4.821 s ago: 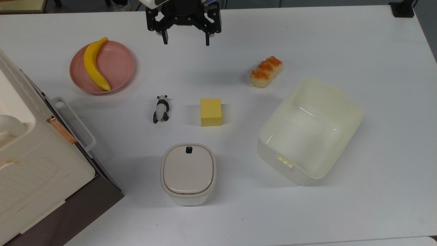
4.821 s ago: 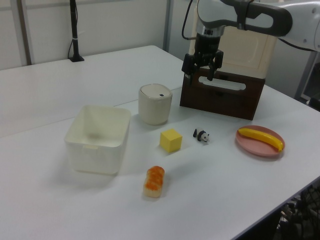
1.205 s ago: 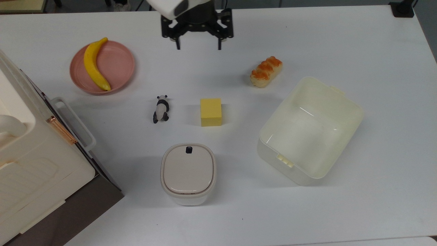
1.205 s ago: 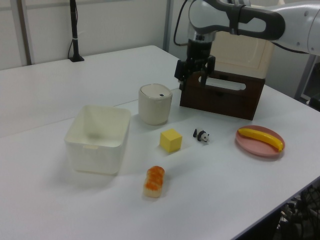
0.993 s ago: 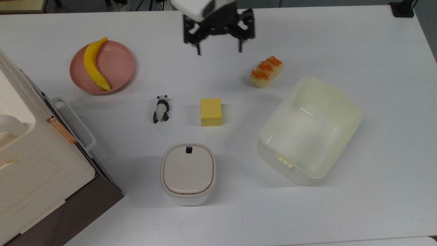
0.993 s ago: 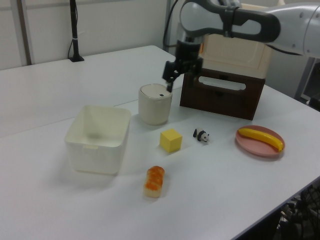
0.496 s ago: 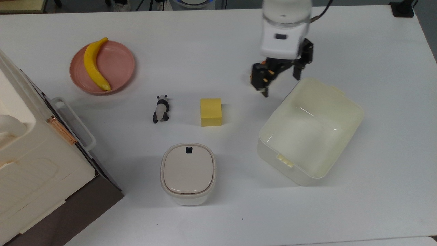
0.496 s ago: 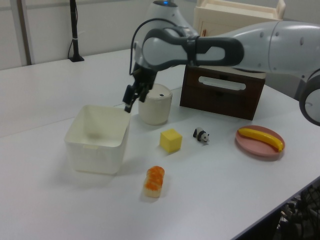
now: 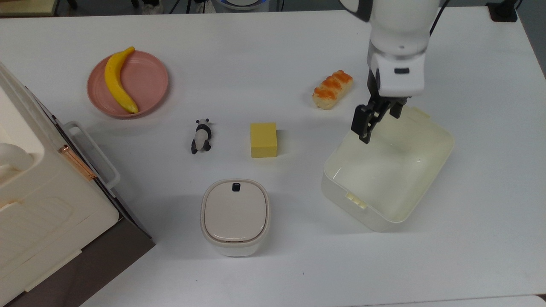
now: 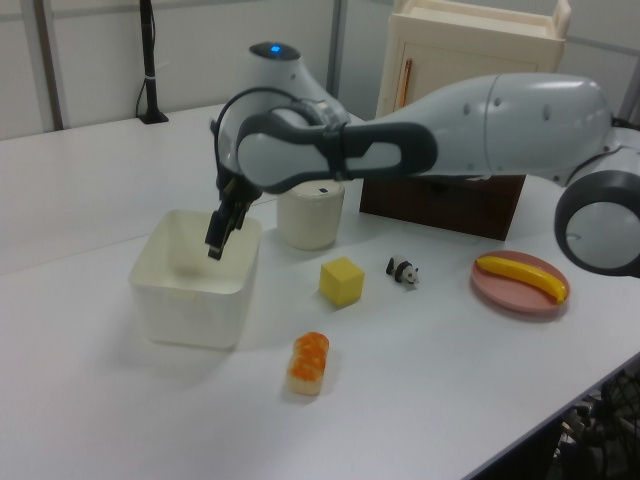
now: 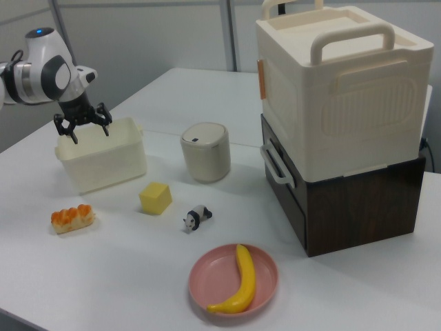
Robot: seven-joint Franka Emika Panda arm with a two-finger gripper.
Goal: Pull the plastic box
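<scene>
pincer (image 11: 83,127) spread, fingers pointing down, poised over the near wall of the box (image 9: 388,164) on the top view's upper left side. in the right view the two fingers show over the box's open top. whether a finger touches the rim cannot be told. judged purpose: one finger inside and one outside the wall, so the wall can be gripped or hooked and the box dragged.

box stands on the worktop (image 9: 273,273) at the top view's right, turned at an angle to the worktop's edges, lidless and with nothing in it, a latch tab showing on its lower short side. the bread roll (image 9: 332,89) lies near its upper left corner; the yellow block (image 9: 263,140) sits between the box and the panda figure (image 9: 201,135). the lidded container (image 9: 235,216) is well apart to the top view's left of the box, and the banana (image 9: 119,80) rests on the pink plate (image 9: 147,91) at the far left. the big cream case (image 11: 341,89) sits on a dark cabinet (image 11: 351,200), clear of the work.

change noted: half a second ago the pincer hung between the roll and the box's corner; it now stands over the rim itself. a second ago it was near the worktop's far edge. the box has not shifted, and no other item has moved.
</scene>
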